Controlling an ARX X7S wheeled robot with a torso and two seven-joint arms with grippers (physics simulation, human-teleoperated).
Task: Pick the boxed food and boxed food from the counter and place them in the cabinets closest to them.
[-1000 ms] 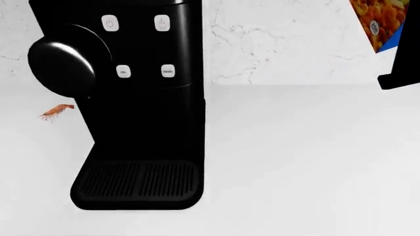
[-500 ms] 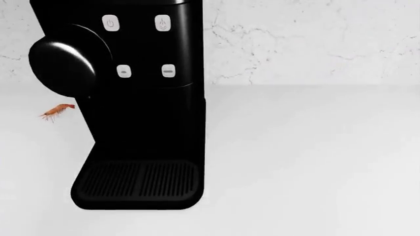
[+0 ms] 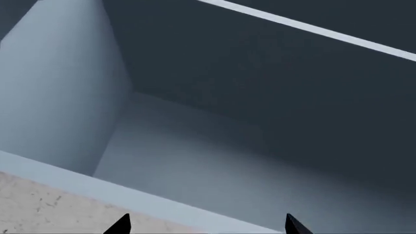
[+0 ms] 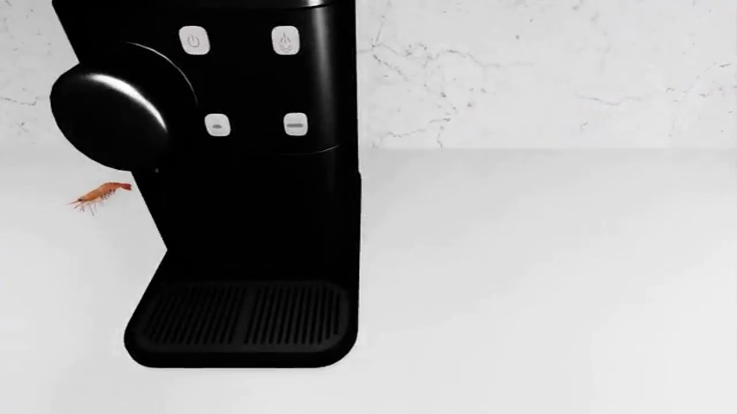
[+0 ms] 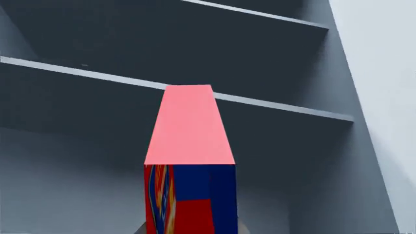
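Up by the cabinet shelves, the right tool pinches the blue-and-red box; the left tool is spread wide.

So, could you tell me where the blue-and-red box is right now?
The blue-and-red box shows only in the right wrist view, close before that camera, facing grey cabinet shelves; the head view no longer shows it.
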